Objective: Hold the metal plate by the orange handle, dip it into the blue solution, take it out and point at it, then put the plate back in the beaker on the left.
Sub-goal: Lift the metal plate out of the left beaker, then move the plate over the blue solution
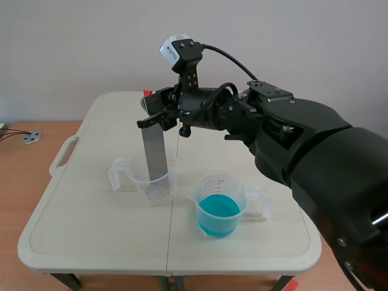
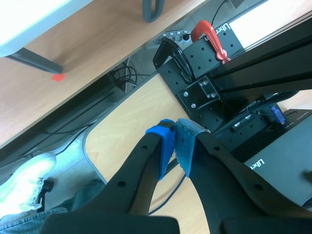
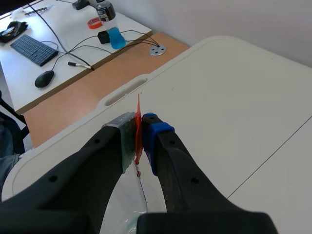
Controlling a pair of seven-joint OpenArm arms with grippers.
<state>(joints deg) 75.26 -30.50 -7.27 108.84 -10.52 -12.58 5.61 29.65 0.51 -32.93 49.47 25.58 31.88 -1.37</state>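
My right gripper (image 1: 151, 113) is shut on the orange handle (image 1: 147, 93) of the metal plate (image 1: 156, 153). The plate hangs upright with its lower end inside the empty clear beaker (image 1: 160, 189) at the left. The beaker of blue solution (image 1: 219, 207) stands to the right of it, apart from the plate. In the right wrist view the orange handle (image 3: 138, 127) is pressed edge-on between the pads of my right gripper (image 3: 139, 134). My left gripper (image 2: 174, 134) is shut on nothing, off the table and aimed at the floor; it does not show in the scene view.
The white folding table (image 1: 91, 230) has a carry slot (image 1: 63, 153) at its left edge. Beyond the table stands a desk with a keyboard (image 3: 33, 48), a mouse (image 3: 44, 78) and a bottle (image 3: 108, 19). Under my left gripper are a black frame with a red clamp (image 2: 209, 35) and a shoe (image 2: 24, 180).
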